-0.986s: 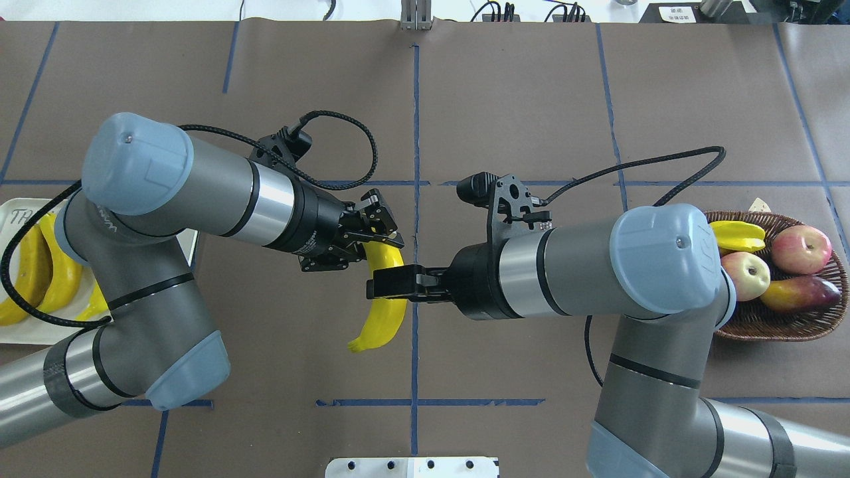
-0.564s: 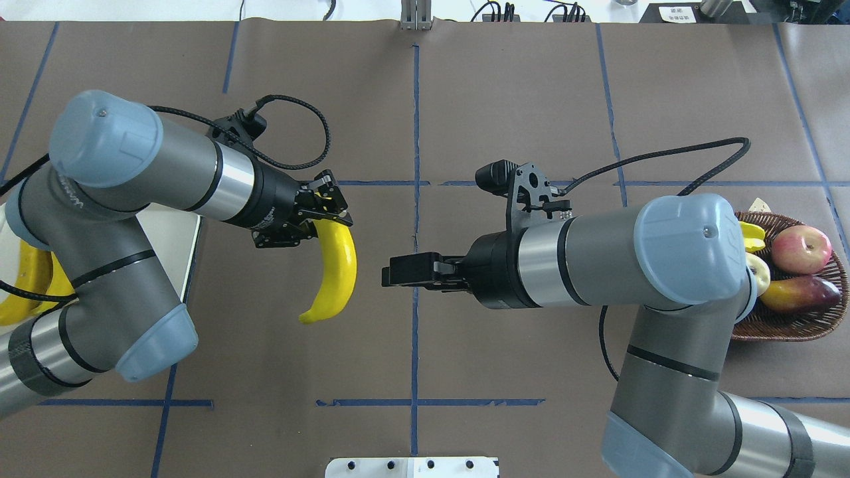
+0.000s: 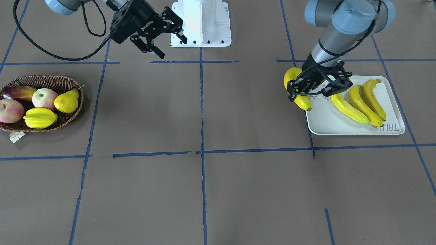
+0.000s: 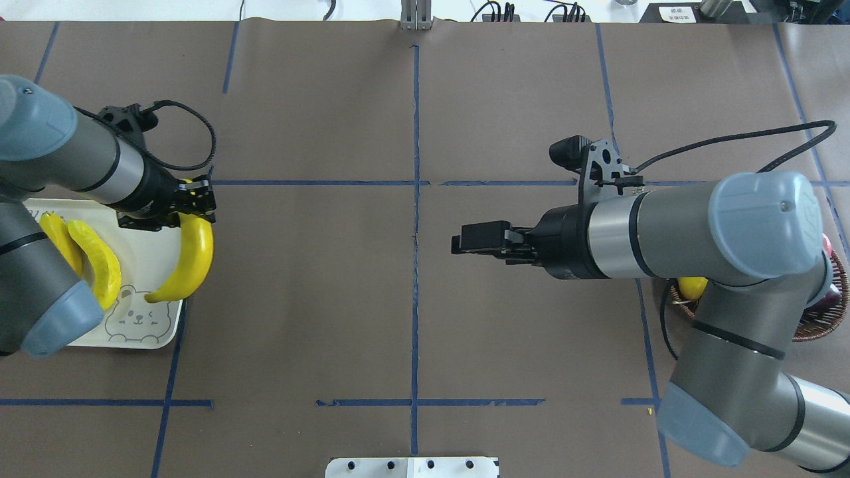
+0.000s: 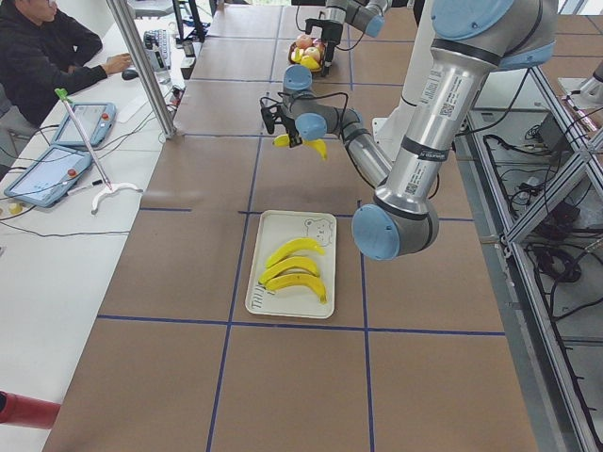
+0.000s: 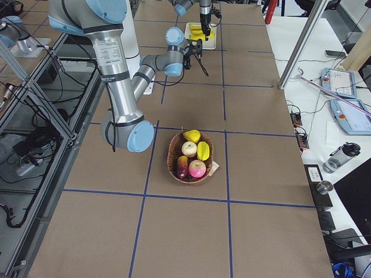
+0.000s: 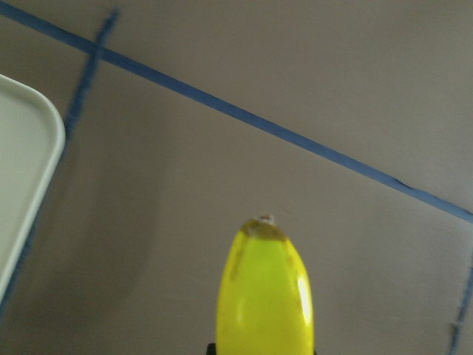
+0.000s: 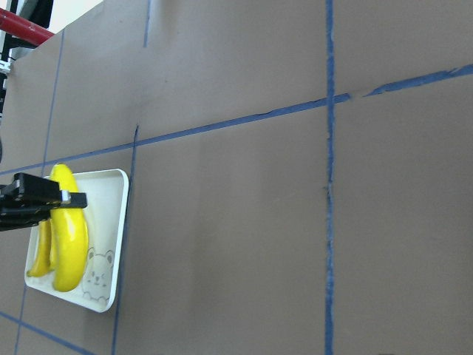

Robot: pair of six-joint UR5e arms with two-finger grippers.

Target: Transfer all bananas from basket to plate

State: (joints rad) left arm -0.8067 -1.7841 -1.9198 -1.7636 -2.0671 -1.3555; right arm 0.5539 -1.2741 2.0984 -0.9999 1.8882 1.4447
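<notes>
The left gripper (image 4: 194, 200) has swung a long way since my last look. A moment ago it was out over the left half of the tabletop (image 4: 299, 299). Now it hangs at the inner edge of the plate (image 4: 143, 337), jaws clamped tight on the upper end of the fourth banana (image 4: 189, 255). The fruit curves downward, its lower tip over the rim near the bear drawing (image 4: 136, 317) (up in the air, going by the left side view).

Three bananas (image 3: 362, 105) lie side by side on the plate. The right gripper (image 4: 458, 242) has pulled back toward its own side, fingers spread wide and holding nothing. At the right end, the basket (image 3: 44, 79) holds apples (image 3: 44, 98), a mango (image 3: 18, 92), a pear (image 3: 67, 101) and a starfruit (image 3: 40, 117).

The tabletop is brown paper gridded with blue tape (image 4: 416, 119). Off its far edge an operator (image 5: 42, 56) sits at a white bench with two tablets (image 5: 83, 122).
</notes>
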